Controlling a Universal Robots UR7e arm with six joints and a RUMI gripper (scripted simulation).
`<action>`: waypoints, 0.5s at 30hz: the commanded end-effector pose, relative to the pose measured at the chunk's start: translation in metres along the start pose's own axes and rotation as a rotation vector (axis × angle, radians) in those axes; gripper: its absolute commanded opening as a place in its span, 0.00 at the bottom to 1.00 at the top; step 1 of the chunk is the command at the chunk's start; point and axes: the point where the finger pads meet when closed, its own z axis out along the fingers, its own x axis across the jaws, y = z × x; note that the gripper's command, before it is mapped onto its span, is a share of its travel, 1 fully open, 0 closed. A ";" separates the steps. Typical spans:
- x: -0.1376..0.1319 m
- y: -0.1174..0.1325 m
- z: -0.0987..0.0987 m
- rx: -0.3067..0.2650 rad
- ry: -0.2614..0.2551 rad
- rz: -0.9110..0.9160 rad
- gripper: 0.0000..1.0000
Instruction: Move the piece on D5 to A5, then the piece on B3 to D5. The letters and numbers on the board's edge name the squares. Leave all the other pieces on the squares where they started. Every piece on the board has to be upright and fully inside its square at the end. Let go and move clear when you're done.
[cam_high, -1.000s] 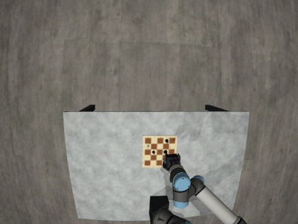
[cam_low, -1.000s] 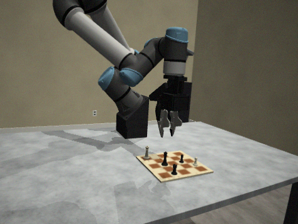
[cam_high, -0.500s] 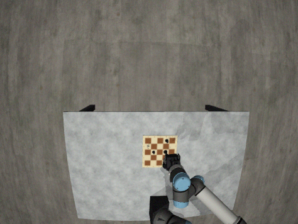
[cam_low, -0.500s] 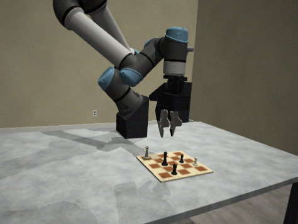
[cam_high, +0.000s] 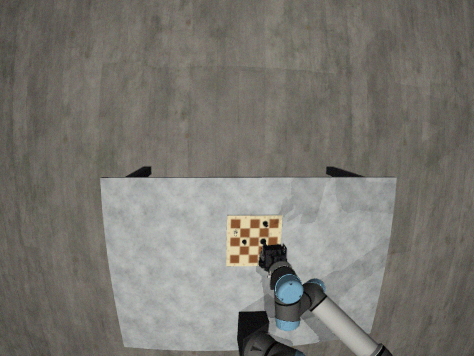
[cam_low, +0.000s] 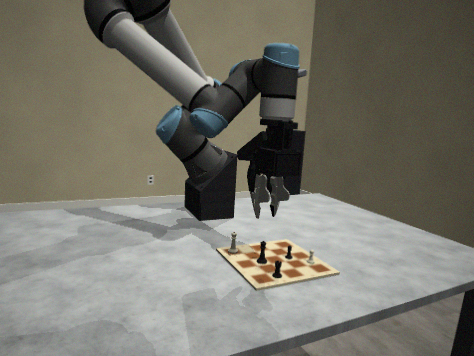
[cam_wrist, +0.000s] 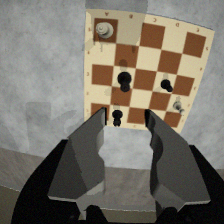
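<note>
Wrist view shows the chessboard (cam_high: 248, 224) (cam_low: 327, 273) (cam_wrist: 148, 59) lying flat on the grey counter (cam_high: 165, 250) (cam_low: 125, 270) (cam_wrist: 40, 75), with the two fingers (cam_low: 260, 192) partly apart and nothing clamped between them. The tall white piece (cam_low: 233, 243) (cam_wrist: 105, 30) stands upright on A5, so the first move is made, and the tall black piece (cam_high: 263, 242) (cam_low: 262, 253) (cam_wrist: 124, 81), the one meant for D5, stands upright on B3. Of the others, a black piece (cam_high: 265, 224) (cam_low: 277, 270) (cam_wrist: 117, 117) is on B1, a smaller black piece (cam_high: 244, 242) (cam_low: 289, 252) (cam_wrist: 166, 85) is on D3 and a small white piece (cam_high: 235, 232) (cam_low: 311, 257) (cam_wrist: 178, 106) is on E2, all upright. In the exterior view the arm (cam_high: 289, 289) (cam_low: 227, 95) reaches out with its fingertips pointing down, well above the counter and touching none of the pieces. From the top, the arm's end hides the A5 corner of the board

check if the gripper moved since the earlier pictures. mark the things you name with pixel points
No, the gripper (cam_high: 273, 247) (cam_low: 265, 216) (cam_wrist: 125, 109) shows no visible shift against the chessboard (cam_high: 245, 223) (cam_low: 306, 270) (cam_wrist: 148, 59) in the top or exterior view.
</note>
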 end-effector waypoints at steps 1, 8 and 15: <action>0.000 0.000 0.000 -0.001 0.000 0.000 0.25; 0.000 0.000 0.002 -0.001 0.000 0.001 0.25; 0.000 0.000 0.008 0.000 0.000 0.001 0.25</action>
